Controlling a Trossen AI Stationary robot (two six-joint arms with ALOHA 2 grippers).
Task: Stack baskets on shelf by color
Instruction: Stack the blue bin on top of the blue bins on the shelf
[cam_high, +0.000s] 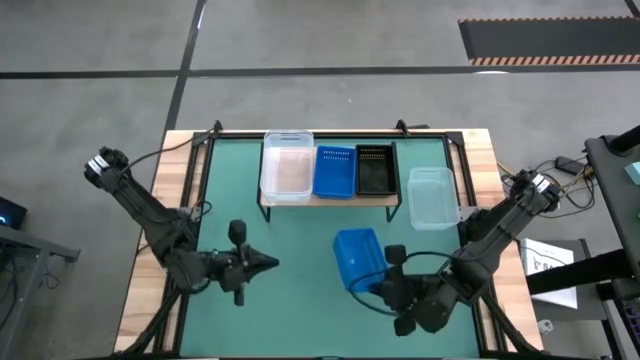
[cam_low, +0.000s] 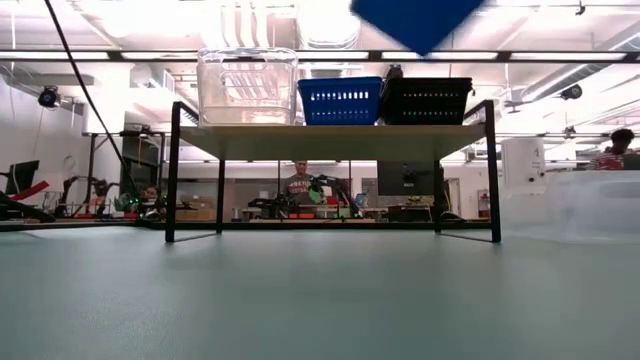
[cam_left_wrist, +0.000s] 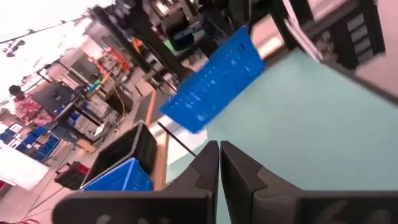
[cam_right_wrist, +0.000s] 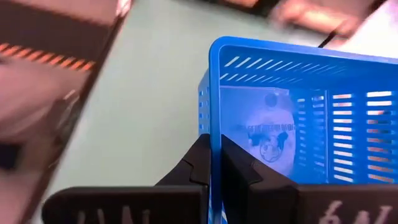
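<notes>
One blue perforated basket (cam_high: 358, 258) is up in the air near the table's near right part; its corner shows at the top of the low view (cam_low: 415, 20) and it appears in the left wrist view (cam_left_wrist: 214, 81). My right gripper (cam_high: 385, 277) is shut on it. My left gripper (cam_high: 262, 263) is shut, empty, over the near left part, pointing toward the basket. The shelf (cam_high: 330, 199) stands at the far edge with a clear tub (cam_high: 287, 166), a blue basket (cam_high: 335, 171) and a black basket (cam_high: 374, 168) side by side on its board. My right gripper (cam_right_wrist: 213, 146) pinches one side wall of the blue basket at its rim (cam_right_wrist: 214, 118), one finger inside the basket and one outside. The fingers come from the table's near right side. The basket is lifted clear of the table and tilted.
A second clear tub (cam_high: 433, 197) sits on the green table right of the shelf, also visible in the low view (cam_low: 590, 205). The wooden table border (cam_high: 140, 300) runs around the green mat. People and benches are in the room beyond the far edge.
</notes>
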